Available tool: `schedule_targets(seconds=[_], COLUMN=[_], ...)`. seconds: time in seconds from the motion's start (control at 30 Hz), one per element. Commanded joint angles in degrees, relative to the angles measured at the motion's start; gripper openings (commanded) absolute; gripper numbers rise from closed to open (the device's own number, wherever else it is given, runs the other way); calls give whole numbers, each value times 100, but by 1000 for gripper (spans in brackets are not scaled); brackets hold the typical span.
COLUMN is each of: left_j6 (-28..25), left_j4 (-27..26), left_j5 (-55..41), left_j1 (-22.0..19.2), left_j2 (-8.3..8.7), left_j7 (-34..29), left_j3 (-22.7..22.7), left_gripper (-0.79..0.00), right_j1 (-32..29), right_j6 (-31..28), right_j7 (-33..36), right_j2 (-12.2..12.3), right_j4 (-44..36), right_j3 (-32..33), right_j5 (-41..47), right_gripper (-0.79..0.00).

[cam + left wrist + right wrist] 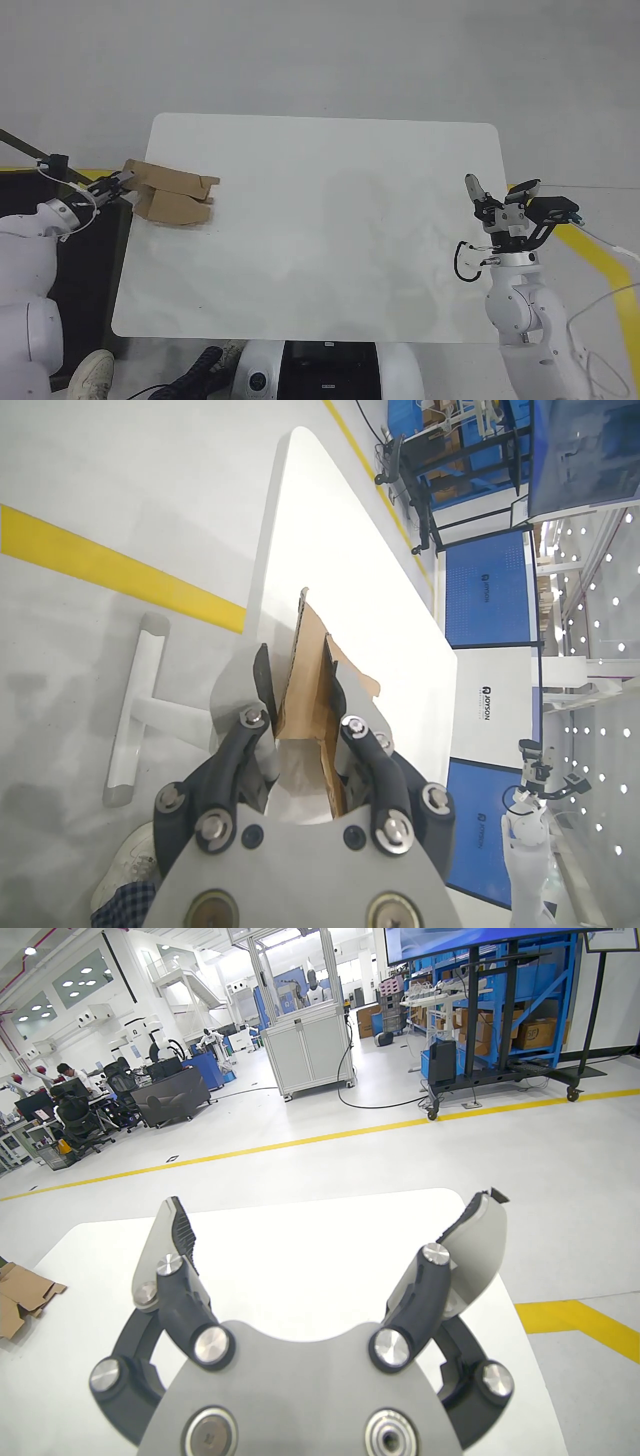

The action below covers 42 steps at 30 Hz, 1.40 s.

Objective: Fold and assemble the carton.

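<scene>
Left gripper [299,685] is closing on the flattened brown cardboard carton [178,197] at the white table [330,260] edge; right gripper [332,1223], spread, stands well apart.

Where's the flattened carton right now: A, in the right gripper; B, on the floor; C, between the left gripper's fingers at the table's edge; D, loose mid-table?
C: the left gripper is closing on the carton at the edge of the table; the right gripper is open and empty.
</scene>
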Motion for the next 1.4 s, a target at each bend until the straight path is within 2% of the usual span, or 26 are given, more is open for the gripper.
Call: schedule_targets(seconds=[0.0, 0.2, 0.37, 0.57, 0.8, 0.83, 1.03, 1.2, 1.37], left_j6=[-59, -20, 187, 465, 812, 830, 937, 869, 760], left_j4=[-19, -246, -773, -1848, -3247, -3445, -4526, -5233, -5606], left_j5=[-120, -414, -880, -1803, -2873, -2973, -3461, -3550, -3532], left_j1=[-18, -30, 85, 449, 912, 980, 1275, 1366, 1295], left_j2=[-4, -19, -75, -73, 93, 119, 213, 245, 233], left_j7=[-128, -349, -558, -836, -1183, -1202, -1308, -1240, -1130], left_j3=[-21, -3, 157, 475, 734, 770, 1097, 1418, 1756], left_gripper=[-785, -785, -785, -785, -785, -760, -785, -785, -785], right_j1=[0, 0, 0, 0, 0, 0, 0, 0, 0], right_j6=[0, 0, 0, 0, 0, 0, 0, 0, 0], right_j7=[0, 0, 0, 0, 0, 0, 0, 0, 0], right_j2=[0, 0, 0, 0, 0, 0, 0, 0, 0], right_j4=[0, 0, 0, 0, 0, 0, 0, 0, 0], right_j3=[0, 0, 0, 0, 0, 0, 0, 0, 0], right_j5=[0, 0, 0, 0, 0, 0, 0, 0, 0], right_gripper=[0, 0, 0, 0, 0, 0, 0, 0, 0])
